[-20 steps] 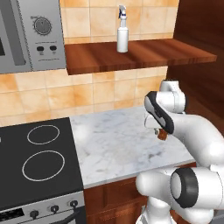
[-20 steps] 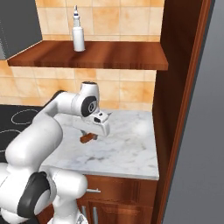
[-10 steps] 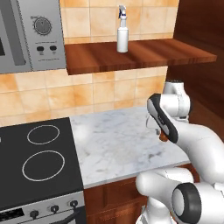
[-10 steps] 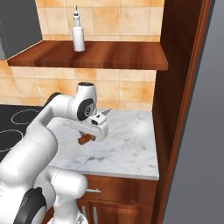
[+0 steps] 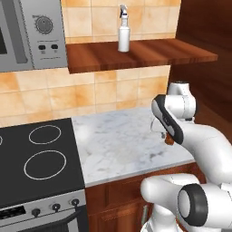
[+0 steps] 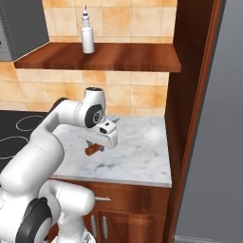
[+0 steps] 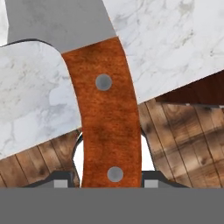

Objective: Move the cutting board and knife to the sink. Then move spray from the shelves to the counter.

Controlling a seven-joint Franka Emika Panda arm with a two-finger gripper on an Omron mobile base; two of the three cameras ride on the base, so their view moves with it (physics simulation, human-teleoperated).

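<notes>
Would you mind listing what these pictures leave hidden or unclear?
- Knife: hand view cuts off the blade tip at the top edge; in left base view the arm covers all but a bit of handle.
- Gripper: the bottom band hides most of its jaws.
- Spray: too small to read any label.
- Counter: its right end sits behind the arm in left base view.

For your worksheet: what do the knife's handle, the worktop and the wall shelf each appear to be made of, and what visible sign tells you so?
Knife handle: reddish-brown wood by its look, matte and grained, with two pale rivets, probably metal.
Counter: white-grey veining suggests polished marble.
Shelf: dark reddish plank with faint grain, seemingly varnished wood.
</notes>
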